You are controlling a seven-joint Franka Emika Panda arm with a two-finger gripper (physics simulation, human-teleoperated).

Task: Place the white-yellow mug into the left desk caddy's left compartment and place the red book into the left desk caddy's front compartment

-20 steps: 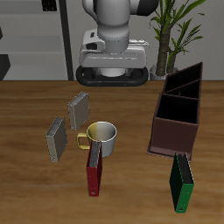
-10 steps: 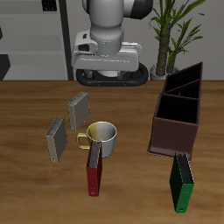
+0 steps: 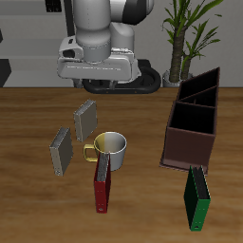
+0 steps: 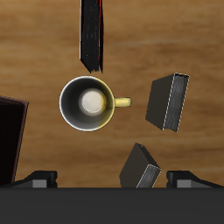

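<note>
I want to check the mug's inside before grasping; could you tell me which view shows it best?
The wrist view: it looks straight down into the white-yellow mug, showing rim, pale bottom and handle. The exterior view shows the mug small and slanted, its inside mostly hidden.

The robot's arm hangs high over the back of the table, and its gripper (image 3: 100, 80) is wide open. Below it and nearer the front edge stand two grey books (image 3: 85, 120), then the white-yellow mug (image 3: 109, 147) with the red book (image 3: 102, 184) close to it. The left desk caddy (image 3: 194, 123) and the green book (image 3: 196, 198) lie well off to one side of the tool.
</note>
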